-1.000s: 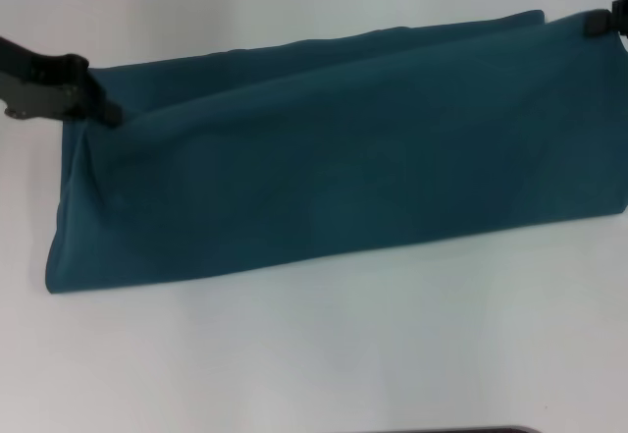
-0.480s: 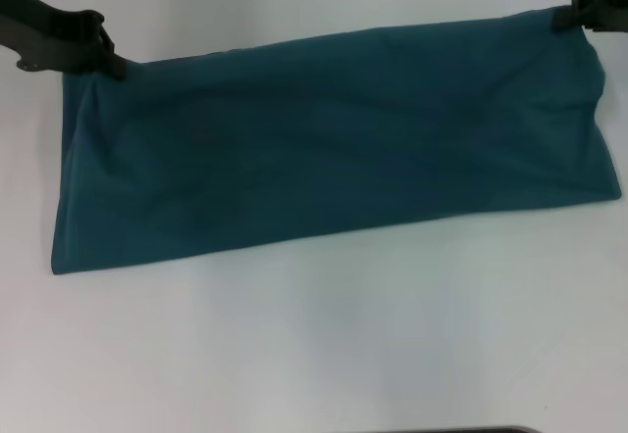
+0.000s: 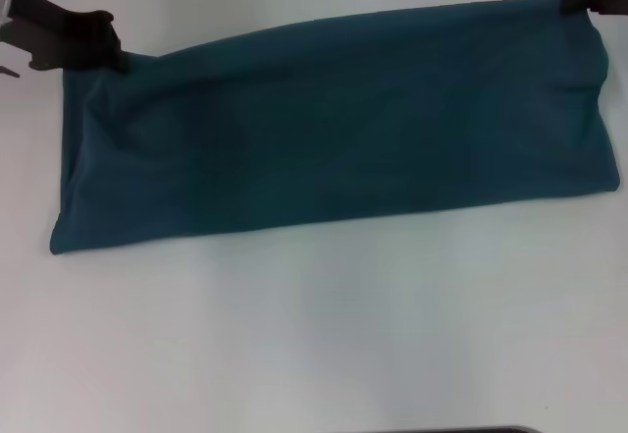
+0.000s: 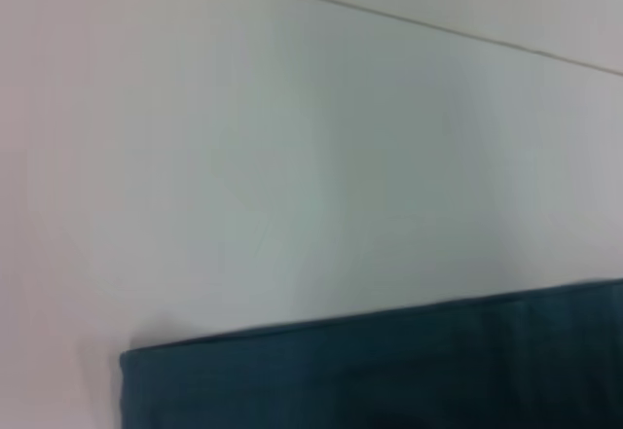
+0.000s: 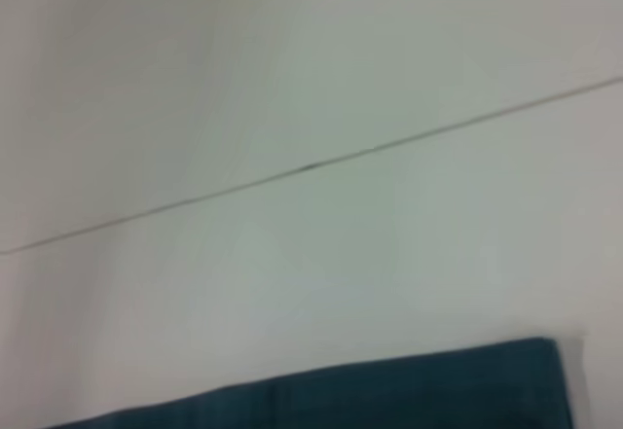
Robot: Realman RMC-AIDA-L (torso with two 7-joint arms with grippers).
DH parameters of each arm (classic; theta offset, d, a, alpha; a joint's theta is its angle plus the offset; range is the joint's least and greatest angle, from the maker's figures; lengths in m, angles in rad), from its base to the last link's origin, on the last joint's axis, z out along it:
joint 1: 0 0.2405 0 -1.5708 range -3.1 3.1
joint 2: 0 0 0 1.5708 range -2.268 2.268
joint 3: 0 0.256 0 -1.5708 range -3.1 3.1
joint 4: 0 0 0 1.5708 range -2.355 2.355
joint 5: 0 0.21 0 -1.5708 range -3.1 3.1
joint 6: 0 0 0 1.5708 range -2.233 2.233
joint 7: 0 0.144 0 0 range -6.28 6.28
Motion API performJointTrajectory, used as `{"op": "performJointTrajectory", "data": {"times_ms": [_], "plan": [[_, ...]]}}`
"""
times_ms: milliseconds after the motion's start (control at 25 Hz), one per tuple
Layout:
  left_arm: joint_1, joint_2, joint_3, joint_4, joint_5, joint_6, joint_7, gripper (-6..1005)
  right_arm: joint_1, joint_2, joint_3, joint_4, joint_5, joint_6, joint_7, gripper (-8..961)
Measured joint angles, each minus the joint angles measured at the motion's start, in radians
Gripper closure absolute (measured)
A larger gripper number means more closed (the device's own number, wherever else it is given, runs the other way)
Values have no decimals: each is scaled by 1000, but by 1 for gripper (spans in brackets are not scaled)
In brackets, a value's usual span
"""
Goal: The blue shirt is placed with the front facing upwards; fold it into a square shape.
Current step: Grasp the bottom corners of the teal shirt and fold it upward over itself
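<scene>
A plain white table [image 3: 324, 345] filled the head view; the blue shirt [image 3: 334, 124] lay as a long band across it; the left gripper [image 3: 110, 52] at ten o'clock and the right gripper [image 3: 579, 1] at two o'clock pinched its far corners; both wrist views showed only the shirt's edge on white; laying those corners down level would probably keep the fold square.

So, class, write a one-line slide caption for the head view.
Left gripper and right gripper at the far corners of the blue shirt, folded into a long band.
</scene>
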Motion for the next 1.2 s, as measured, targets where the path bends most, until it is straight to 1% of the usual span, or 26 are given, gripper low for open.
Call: {"op": "performJointTrajectory", "data": {"times_ms": [200, 560, 760, 840, 920, 1160, 1200], "plan": [[-4, -4, 1, 13, 3, -25, 3, 976, 12, 1, -12, 14, -3, 40, 0, 856], [-6, -8, 1, 13, 12, -51, 1, 976, 40, 12, -42, 25, -5, 76, 3, 821], [-1, -9, -4, 12, 19, -73, -27, 975, 49, 12, -53, 28, -6, 76, 3, 801], [8, -10, -3, 5, 23, -85, -51, 975, 49, 9, -54, 28, -6, 78, 3, 793], [14, -11, -4, 2, 26, -94, -59, 919, 49, 4, -56, 29, -6, 82, 4, 785], [27, -11, -9, 2, 28, -99, -66, 824, 56, -13, -58, 36, -11, 96, 13, 762], [30, -11, -10, 1, 28, -98, -70, 808, 59, -15, -58, 37, -17, 99, 16, 742]]}}
